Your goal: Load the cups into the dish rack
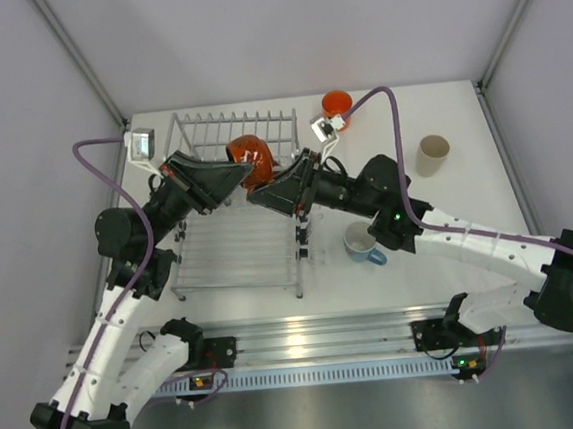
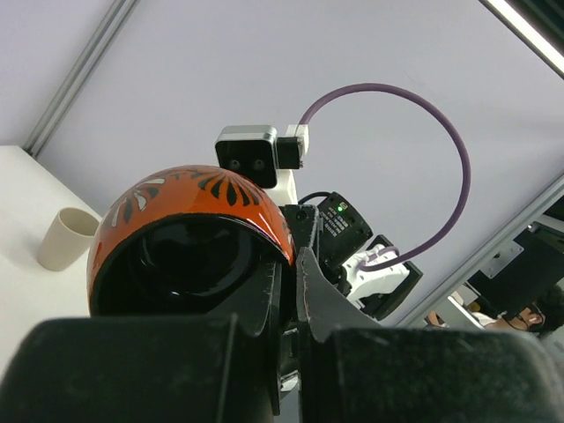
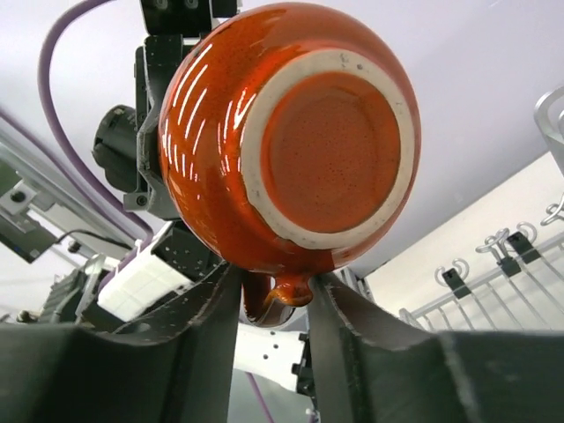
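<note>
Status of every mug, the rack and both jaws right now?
Dish rack: no mugs loaded.
Dark red-orange mug: held above rack, tipped sideways.
Left gripper: jaws shut on its rim.
Right gripper: jaws straddle its handle, grip unclear.
Light blue mug: upright on table.
Grey-beige mug: upright on table.
Bright orange mug: upright on table.

Comprises two arms, left arm (image 1: pixel 125 319) and right arm (image 1: pixel 480 248), built of smooth white link shells set between rounded black joint housings. Stands on black base blocks (image 1: pixel 192 343) bolted side by side. Ends in matte black grippers, left gripper (image 2: pixel 286 264) and right gripper (image 3: pixel 275 275), each with thick, wedge-shaped fingers (image 3: pixel 176 352). Carries at each wrist a grey-white camera box (image 2: pixel 248 152) with two dark lenses, fed by a looping purple cable (image 2: pixel 441 132). Shows a small green LED (image 2: pixel 342 208) on a black forearm housing.
</note>
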Available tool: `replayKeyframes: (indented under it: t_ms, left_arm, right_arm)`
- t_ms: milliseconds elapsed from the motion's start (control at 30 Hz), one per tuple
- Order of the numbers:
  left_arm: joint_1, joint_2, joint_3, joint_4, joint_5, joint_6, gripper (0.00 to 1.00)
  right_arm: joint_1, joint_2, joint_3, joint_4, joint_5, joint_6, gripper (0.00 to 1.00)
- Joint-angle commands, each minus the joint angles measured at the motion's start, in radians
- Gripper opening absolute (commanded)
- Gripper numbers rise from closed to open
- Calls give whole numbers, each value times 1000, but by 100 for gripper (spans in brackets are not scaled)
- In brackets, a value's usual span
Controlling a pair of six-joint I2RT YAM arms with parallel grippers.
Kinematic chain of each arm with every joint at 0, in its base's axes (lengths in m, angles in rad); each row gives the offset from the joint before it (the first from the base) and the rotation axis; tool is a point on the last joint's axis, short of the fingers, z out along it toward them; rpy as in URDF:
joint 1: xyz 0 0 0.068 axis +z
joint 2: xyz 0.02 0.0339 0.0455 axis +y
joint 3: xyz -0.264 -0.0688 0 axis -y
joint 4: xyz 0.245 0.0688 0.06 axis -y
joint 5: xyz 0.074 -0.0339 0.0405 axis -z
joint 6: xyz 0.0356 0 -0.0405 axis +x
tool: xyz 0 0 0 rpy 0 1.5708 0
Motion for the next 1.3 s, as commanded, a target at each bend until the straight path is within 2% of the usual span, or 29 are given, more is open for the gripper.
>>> replayKeyframes:
  t_ms: [0, 67, 200, 267, 500, 533, 700, 733, 767, 833, 1100, 1233, 1267]
  left_arm:
    - [-16, -15, -14, 131, -20, -26, 0]
    - [-20, -13, -23, 140, -25, -26, 0]
    - [-26, -12, -38, 139, -26, -23, 0]
    - [-26, -13, -49, 140, -26, -23, 1]
    - [-26, -1, -67, 139, -30, -19, 33]
    - [-26, -1, -69, 140, -28, -17, 44]
    - [-25, 2, -75, 140, -26, -10, 62]
    - [-25, 2, -76, 140, -23, -7, 69]
    - [-25, 0, -78, 140, -22, -4, 82]
    - [-25, -6, -86, 140, -23, 10, 96]
    - [-26, -35, -159, 107, -85, 18, 98]
    - [-26, -52, -141, 16, -118, 68, 98]
    - [-25, -58, -135, -54, -135, 88, 98]
  right_arm:
    - [18, -5, 0, 120, 21, 7, 33]
    - [18, -8, -5, 120, 26, 3, 27]
    - [18, -39, -43, 133, 55, -3, 0]
    - [18, -53, -56, 124, 70, -9, 0]
    - [18, -90, -80, 67, 119, -41, 0]
    - [17, -93, -82, 64, 125, -41, 0]
    - [14, -105, -83, 35, 158, -43, 0]
    - [12, -107, -82, 29, 162, -43, 0]
    - [12, -110, -82, 25, 167, -44, 0]
    - [11, -116, -80, 8, 187, -43, 0]
    - [9, -142, -63, -66, 248, -53, 0]
    - [9, -177, -74, -113, 294, -61, 0]
    - [9, -183, -74, -130, 305, -62, 0]
